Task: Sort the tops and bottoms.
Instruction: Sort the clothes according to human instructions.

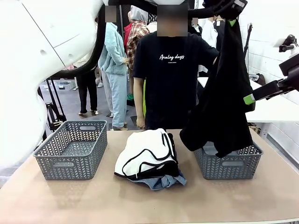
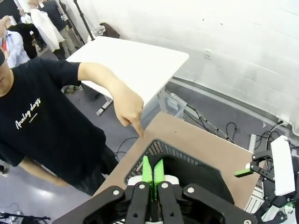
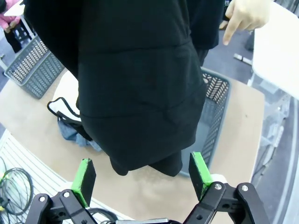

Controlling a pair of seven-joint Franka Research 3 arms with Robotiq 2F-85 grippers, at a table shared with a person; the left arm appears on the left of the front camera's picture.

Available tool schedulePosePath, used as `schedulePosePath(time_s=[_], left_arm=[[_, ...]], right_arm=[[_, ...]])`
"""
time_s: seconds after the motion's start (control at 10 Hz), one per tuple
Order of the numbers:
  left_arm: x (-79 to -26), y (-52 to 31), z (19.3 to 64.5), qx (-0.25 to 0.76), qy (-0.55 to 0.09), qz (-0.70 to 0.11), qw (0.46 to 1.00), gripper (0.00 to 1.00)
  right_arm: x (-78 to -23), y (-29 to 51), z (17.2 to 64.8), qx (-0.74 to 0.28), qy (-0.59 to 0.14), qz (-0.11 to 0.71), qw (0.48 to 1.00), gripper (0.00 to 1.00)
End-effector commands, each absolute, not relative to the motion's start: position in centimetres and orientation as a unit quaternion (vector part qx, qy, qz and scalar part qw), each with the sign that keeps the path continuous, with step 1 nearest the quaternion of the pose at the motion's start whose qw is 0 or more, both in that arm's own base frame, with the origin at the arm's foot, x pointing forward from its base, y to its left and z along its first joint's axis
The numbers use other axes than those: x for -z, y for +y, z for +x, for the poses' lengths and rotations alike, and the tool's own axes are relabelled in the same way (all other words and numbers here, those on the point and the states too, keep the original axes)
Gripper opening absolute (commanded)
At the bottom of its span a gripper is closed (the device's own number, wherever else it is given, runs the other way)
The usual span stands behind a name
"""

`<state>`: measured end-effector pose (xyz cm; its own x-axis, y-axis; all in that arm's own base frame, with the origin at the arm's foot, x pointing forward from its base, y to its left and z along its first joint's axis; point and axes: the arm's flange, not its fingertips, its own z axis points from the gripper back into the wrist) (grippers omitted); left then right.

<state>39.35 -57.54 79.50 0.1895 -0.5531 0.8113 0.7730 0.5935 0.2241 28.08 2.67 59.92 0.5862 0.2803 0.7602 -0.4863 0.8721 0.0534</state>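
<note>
A black garment [image 1: 224, 98] hangs from my left gripper [image 2: 153, 175], which is shut on its top edge high above the right grey basket [image 1: 229, 164]. The cloth's lower end hangs clear of that basket. In the right wrist view the same black garment [image 3: 140, 84] hangs in front of my right gripper [image 3: 142, 175], which stands open and apart from it. On the table's middle lies a pile: a white garment with black piping [image 1: 147, 151] on top, blue denim [image 1: 164, 181] under it, and a bit of black cloth beside it.
An empty grey basket [image 1: 72, 148] stands at the table's left. The person in a black printed T-shirt [image 1: 170, 74] stands at the far side, with a hand [image 2: 130, 108] pointing down at the right basket's rim [image 2: 159, 145].
</note>
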Motion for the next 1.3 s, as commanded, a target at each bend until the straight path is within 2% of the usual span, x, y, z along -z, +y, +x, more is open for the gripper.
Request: schedulePosePath(time_s=[0.0, 0.5, 0.6, 0.7, 0.9, 1.0, 1.2], left_arm=[[-79.0, -57.5, 39.6, 0.433, -0.462, -0.132, 0.762, 0.0], [-78.5, -58.0, 39.8, 0.437, -0.458, -0.119, 0.765, 0.0], [-77.0, -57.4, 42.2, 0.416, -0.467, -0.119, 0.772, 0.0], [-75.3, -56.4, 44.9, 0.378, -0.502, -0.128, 0.768, 0.0], [-72.3, -54.9, 48.6, 0.345, -0.604, -0.107, 0.71, 0.0], [-71.2, -54.8, 49.4, 0.335, -0.62, -0.111, 0.701, 0.0], [-68.1, -56.5, 49.8, 0.359, -0.583, -0.137, 0.716, 0.0]], right_arm=[[-59.8, 2.8, 28.4, -0.218, -0.402, 0.133, 0.879, 1.0], [-59.8, 2.8, 28.4, -0.218, -0.402, 0.133, 0.879, 1.0], [-59.8, 2.8, 28.4, -0.218, -0.402, 0.133, 0.879, 1.0], [-59.8, 2.8, 28.4, -0.218, -0.402, 0.133, 0.879, 1.0], [-59.8, 2.8, 28.4, -0.218, -0.402, 0.133, 0.879, 1.0], [-59.8, 2.8, 28.4, -0.218, -0.402, 0.133, 0.879, 1.0], [-59.8, 2.8, 28.4, -0.218, -0.402, 0.133, 0.879, 1.0]])
